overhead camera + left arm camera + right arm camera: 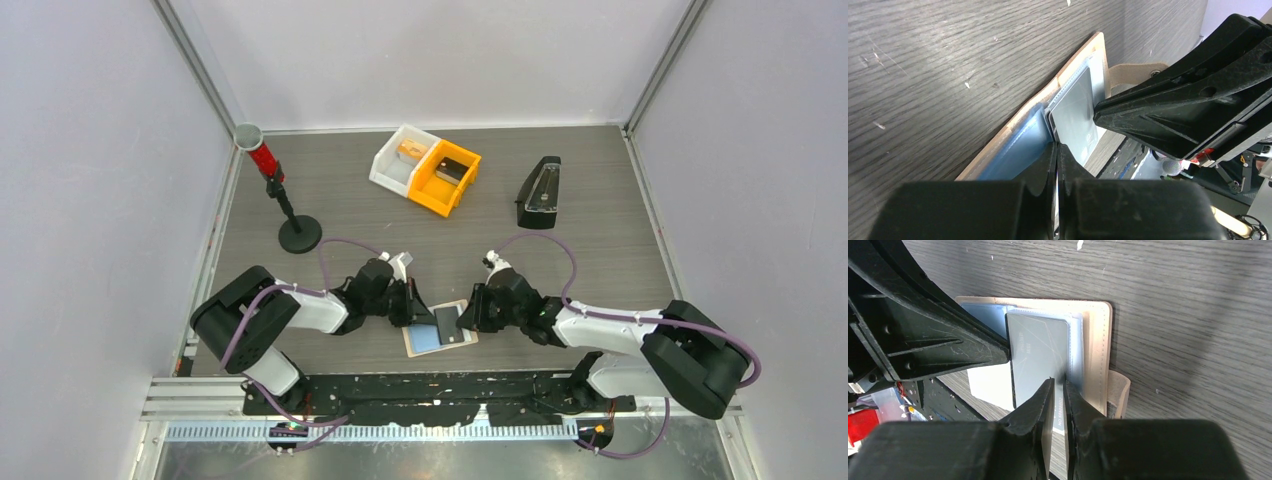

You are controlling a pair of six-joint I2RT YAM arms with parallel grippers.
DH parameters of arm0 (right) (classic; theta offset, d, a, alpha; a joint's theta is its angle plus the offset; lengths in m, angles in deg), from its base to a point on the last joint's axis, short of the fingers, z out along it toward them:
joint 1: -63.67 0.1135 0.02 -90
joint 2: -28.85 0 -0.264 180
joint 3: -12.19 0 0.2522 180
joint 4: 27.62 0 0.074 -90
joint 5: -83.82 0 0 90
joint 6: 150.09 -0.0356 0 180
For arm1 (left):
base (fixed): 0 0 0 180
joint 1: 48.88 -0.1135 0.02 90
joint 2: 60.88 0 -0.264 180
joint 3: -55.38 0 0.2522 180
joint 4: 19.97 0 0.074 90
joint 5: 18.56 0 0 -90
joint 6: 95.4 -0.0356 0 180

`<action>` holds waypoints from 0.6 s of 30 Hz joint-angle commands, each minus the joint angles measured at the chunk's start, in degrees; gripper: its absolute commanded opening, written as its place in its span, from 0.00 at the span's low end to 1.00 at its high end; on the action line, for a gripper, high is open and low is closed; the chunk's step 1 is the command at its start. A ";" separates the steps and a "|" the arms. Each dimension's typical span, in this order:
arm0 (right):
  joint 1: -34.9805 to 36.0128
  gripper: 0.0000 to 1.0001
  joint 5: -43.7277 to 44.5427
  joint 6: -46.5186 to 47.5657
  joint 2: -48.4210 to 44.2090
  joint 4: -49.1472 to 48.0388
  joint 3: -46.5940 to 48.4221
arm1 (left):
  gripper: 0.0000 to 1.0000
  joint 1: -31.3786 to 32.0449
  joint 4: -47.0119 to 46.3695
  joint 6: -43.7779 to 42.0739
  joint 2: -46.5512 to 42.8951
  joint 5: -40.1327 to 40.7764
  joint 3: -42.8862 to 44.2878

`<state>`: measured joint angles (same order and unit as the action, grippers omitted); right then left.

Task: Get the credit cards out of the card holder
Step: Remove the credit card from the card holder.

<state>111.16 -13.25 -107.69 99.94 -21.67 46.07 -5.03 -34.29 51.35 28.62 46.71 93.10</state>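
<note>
You're working in a lab test cell: plain white panels (440, 60) on aluminium posts (203, 65) box in the grey tabletop (620, 230).

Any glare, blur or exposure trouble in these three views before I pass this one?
Top external: evenly lit, soft shadows. Left wrist: left claw blurred in the foreground, table grain crisp, top right corner blown out. Right wrist: the far edge of the card holder is clear; right claw soft.

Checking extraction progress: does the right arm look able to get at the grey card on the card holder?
Probably yes: the right gripper looks part open around the grey card at its near edge, nothing lies over it, and the left gripper only touches one side.
</note>
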 commanded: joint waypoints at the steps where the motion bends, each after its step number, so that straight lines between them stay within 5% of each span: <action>1: 0.16 0.19 1.26 -0.42 0.01 0.14 -1.39 | 0.00 0.27 -3.67 0.29 -1.05 -0.11 -0.57; 18: -0.02 0.21 2.30 -1.31 -5.06 3.22 -1.85 | 0.00 0.18 0.21 -0.42 -4.77 0.95 -1.28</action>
<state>111.18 -12.70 -108.52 97.45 -21.13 44.56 -5.03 -34.96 52.58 26.91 46.99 92.03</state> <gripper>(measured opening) 0.205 0.009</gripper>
